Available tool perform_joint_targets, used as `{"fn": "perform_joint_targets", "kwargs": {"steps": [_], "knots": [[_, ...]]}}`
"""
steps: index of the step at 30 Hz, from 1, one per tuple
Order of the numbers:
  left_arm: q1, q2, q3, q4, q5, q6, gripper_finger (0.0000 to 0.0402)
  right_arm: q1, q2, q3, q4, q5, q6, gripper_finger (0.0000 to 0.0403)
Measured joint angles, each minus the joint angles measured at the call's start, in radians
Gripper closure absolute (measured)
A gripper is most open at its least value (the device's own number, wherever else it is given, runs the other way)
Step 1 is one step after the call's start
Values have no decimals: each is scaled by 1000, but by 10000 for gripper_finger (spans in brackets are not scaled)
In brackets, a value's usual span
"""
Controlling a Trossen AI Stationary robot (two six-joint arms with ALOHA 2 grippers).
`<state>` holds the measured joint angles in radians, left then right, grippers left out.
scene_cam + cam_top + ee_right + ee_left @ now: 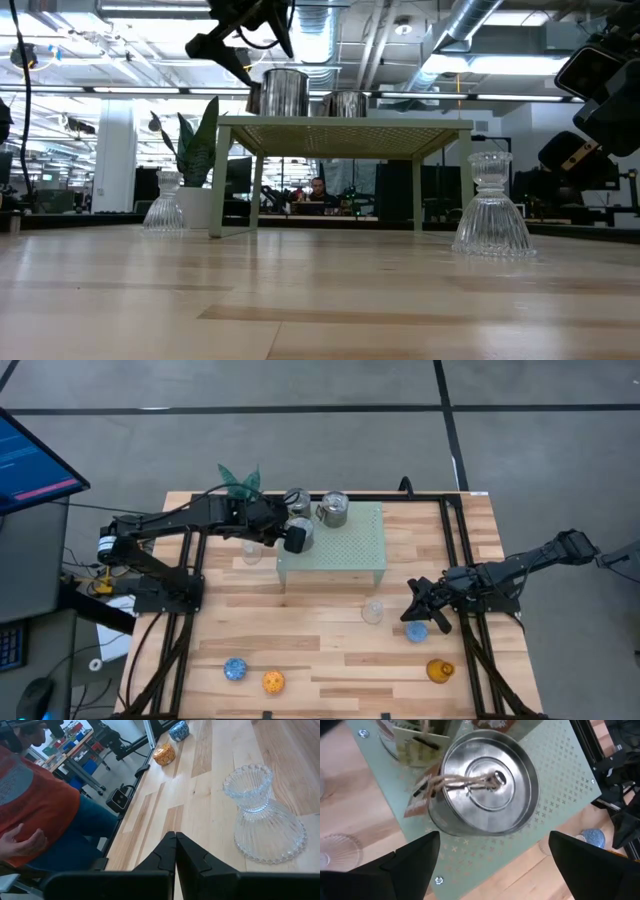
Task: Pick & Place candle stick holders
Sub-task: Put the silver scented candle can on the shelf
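We see our left gripper (pixel 490 855) spread wide above a shiny silver metal candle stick holder (pixel 485 785) standing on the pale green perforated stand (pixel 350 545), holding nothing. Two more silver holders (pixel 332 509) stand there too. Our right gripper (pixel 175 851) is closed and empty, low over the wooden table (pixel 320 650) just beside a clear ribbed glass holder (pixel 264 820). A blue holder (pixel 236 669) and an orange one (pixel 273 681) sit near the front edge.

Candle stick holders: silver metal, three (pixel 331 510); clear glass, two (pixel 372 611); blue, two (pixel 236 669); orange, one (pixel 273 681); amber, one (pixel 439 671). Perforated stand, one (pixel 355 550). Plant, one (pixel 240 479).
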<state>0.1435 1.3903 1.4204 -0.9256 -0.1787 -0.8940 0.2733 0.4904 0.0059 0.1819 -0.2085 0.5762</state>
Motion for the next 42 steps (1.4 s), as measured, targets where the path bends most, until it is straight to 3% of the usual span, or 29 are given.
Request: {"fn": "perform_joint_targets", "kwargs": {"steps": [11,20,24,30,33,35,39,42], "knots": [[-19,-103,0,-4,14,27,27,0,0,0,-3,0,0,403],[-45,-308,0,47,13,29,30,0,0,0,-3,0,0,403],[-58,-393,1,76,6,24,50,0,0,0,-3,0,0,403],[-81,-498,1,78,-23,-1,119,0,0,0,15,31,-9,403],[-87,-524,-1,77,-47,20,169,0,0,0,113,106,94,403],[-87,-534,-8,70,-49,50,210,0,0,0,225,185,243,403],[-87,-546,-28,54,-50,134,304,-2,0,13,389,463,501,403],[-87,-550,-62,25,-55,190,376,-2,-1,27,451,595,546,403]]}}
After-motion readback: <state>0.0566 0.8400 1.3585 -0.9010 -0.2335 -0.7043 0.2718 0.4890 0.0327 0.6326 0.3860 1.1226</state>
